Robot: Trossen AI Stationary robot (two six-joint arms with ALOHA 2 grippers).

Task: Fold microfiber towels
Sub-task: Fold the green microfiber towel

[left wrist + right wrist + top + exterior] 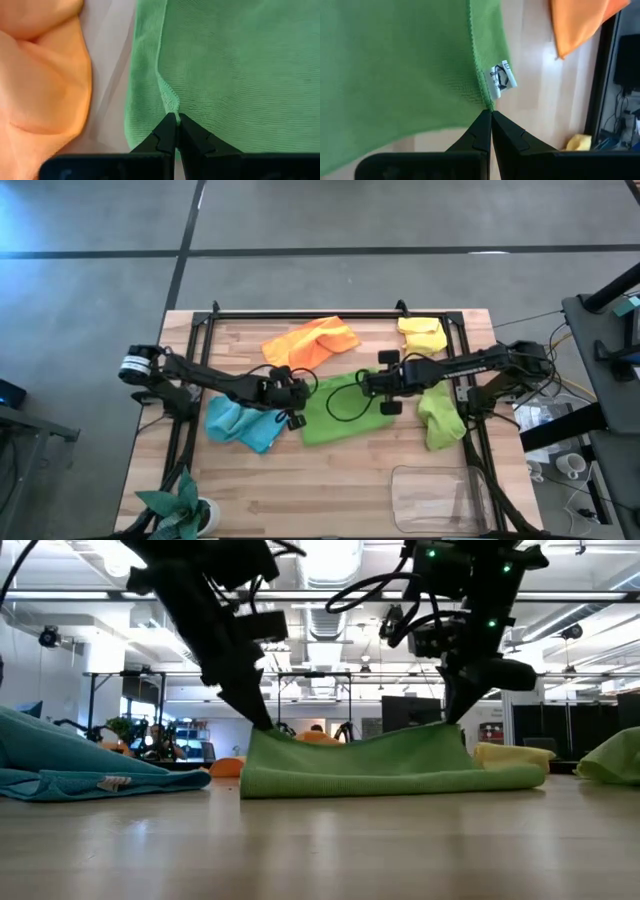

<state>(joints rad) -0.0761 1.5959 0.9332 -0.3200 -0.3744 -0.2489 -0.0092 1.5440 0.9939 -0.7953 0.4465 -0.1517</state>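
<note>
A green microfiber towel (340, 415) lies mid-table, its upper edge raised in the low view (390, 762). My left gripper (293, 394) is shut on the towel's left end and my right gripper (386, 386) on its right end. An orange towel (312, 340) lies behind them and a yellow one (422, 334) at the far right. A yellow-green towel (440, 418) lies on the right, a light blue one (240, 424) on the left. My left gripper pinches a hemmed corner of the green towel (171, 102) between its two fingertips, slanting down from above. That corner is raised (262, 728); the cloth below it rests on the table. My right gripper pinches the towel's corner beside the white label (489, 100) between its fingertips, slanting down from above. This corner is lifted too (448, 723), and the edge between the two holds sags slightly.
A clear plastic tray (440, 498) stands at the near right and a small leafy plant (178, 505) at the near left corner. A black frame (300, 313) runs round the table's back and sides. Bare wood (320, 480) shows in front of the green towel.
</note>
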